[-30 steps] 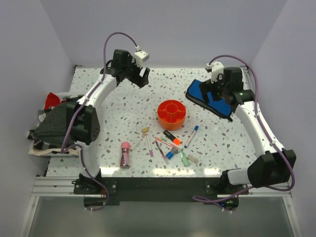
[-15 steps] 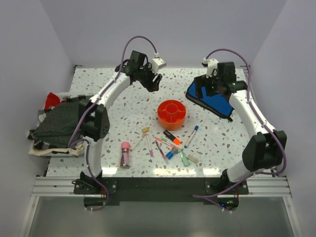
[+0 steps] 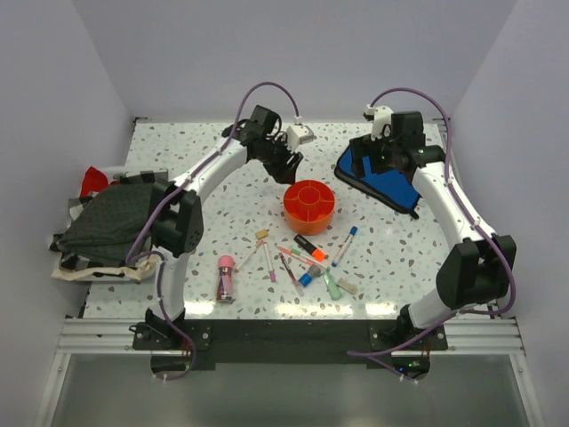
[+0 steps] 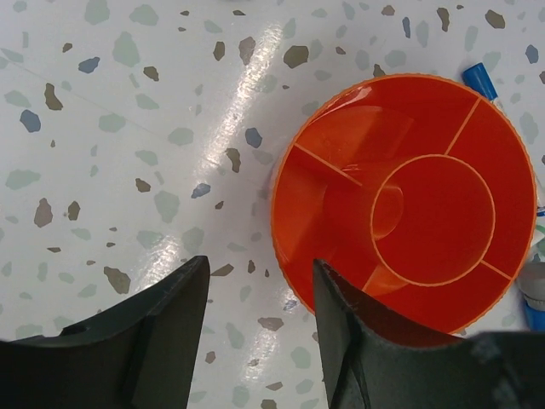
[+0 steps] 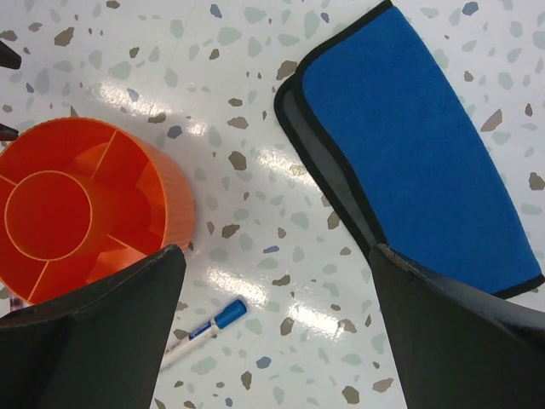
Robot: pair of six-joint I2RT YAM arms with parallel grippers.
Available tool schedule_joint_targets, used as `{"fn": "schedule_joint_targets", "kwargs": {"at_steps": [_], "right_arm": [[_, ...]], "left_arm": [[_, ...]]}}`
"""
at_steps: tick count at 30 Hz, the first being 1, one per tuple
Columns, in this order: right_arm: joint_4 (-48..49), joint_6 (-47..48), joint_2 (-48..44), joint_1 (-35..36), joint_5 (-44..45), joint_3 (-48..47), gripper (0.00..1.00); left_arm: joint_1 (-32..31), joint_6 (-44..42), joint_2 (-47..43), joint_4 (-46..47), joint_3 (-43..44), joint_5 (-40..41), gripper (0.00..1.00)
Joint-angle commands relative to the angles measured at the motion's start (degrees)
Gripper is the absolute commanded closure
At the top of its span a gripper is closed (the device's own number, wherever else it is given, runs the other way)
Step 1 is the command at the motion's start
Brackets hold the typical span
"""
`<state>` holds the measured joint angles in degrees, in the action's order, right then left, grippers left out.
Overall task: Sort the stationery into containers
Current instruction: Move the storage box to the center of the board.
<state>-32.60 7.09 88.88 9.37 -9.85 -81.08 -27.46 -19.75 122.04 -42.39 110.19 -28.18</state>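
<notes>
The orange caddy (image 3: 309, 203) stands mid-table, its compartments empty as far as they show. The stationery lies loose in front of it: a blue-capped pen (image 3: 345, 245), a black and orange marker (image 3: 310, 246), pink pens (image 3: 268, 263), a green marker (image 3: 332, 285), a beige eraser (image 3: 261, 235) and a pink-capped glue tube (image 3: 226, 276). My left gripper (image 3: 287, 167) hovers at the caddy's far-left rim, partly open and holding nothing. In the left wrist view its fingers (image 4: 258, 273) straddle the edge of the caddy (image 4: 409, 204). My right gripper (image 5: 277, 256) is wide open and empty over the left part of the blue pouch.
A blue pouch (image 3: 378, 178) lies at the back right, partly under my right arm, and fills the upper right of the right wrist view (image 5: 417, 145). A heap of dark cloth (image 3: 107, 222) hangs over the table's left edge.
My left gripper has swung right and forward to the caddy's rim, and its jaws have narrowed. The right arm shifted slightly left a second ago and has held still since.
</notes>
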Motion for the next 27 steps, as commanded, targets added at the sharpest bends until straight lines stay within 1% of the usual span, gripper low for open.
{"fn": "schedule_joint_targets", "kwargs": {"at_steps": [1, 8, 11, 14, 15, 17, 20, 21, 27], "right_arm": [[0.61, 0.2, 0.06, 0.04, 0.09, -1.36, 0.06], [0.34, 0.91, -0.11, 0.04, 0.97, -0.84, 0.05], [0.34, 0.91, -0.29, 0.13, 0.88, -0.57, 0.05], [0.52, 0.91, -0.2, 0.04, 1.06, -0.14, 0.05], [0.52, 0.82, -0.2, 0.04, 0.97, -0.13, 0.05], [0.61, 0.64, -0.2, 0.04, 0.88, 0.13, 0.05], [0.69, 0.55, -0.03, 0.13, 0.71, 0.22, 0.05], [0.78, 0.55, -0.11, 0.13, 0.71, 0.31, 0.05], [1.31, 0.29, 0.24, 0.13, 0.71, 0.75, 0.06]], "left_arm": [[-0.31, -0.56, 1.18, -0.5, 0.11, -1.35, 0.44], [-1.71, -0.03, 3.73, -0.68, 0.37, 0.14, 0.43], [-2.24, 0.15, 4.43, -0.5, 0.73, 0.76, 0.46], [-2.51, 0.32, 4.96, -0.41, 1.43, 1.03, 0.52], [-2.51, 0.41, 5.05, -0.24, 1.6, 1.11, 0.58], [-2.51, 0.59, 5.14, -0.15, 1.69, 1.11, 0.66], [-2.51, 0.94, 4.96, 0.12, 1.96, 2.16, 0.97], [-2.51, 1.2, 4.62, 0.46, 1.96, 2.69, 1.0], [-1.81, 1.29, 3.55, 2.22, 2.74, 7.79, 1.0]]}}
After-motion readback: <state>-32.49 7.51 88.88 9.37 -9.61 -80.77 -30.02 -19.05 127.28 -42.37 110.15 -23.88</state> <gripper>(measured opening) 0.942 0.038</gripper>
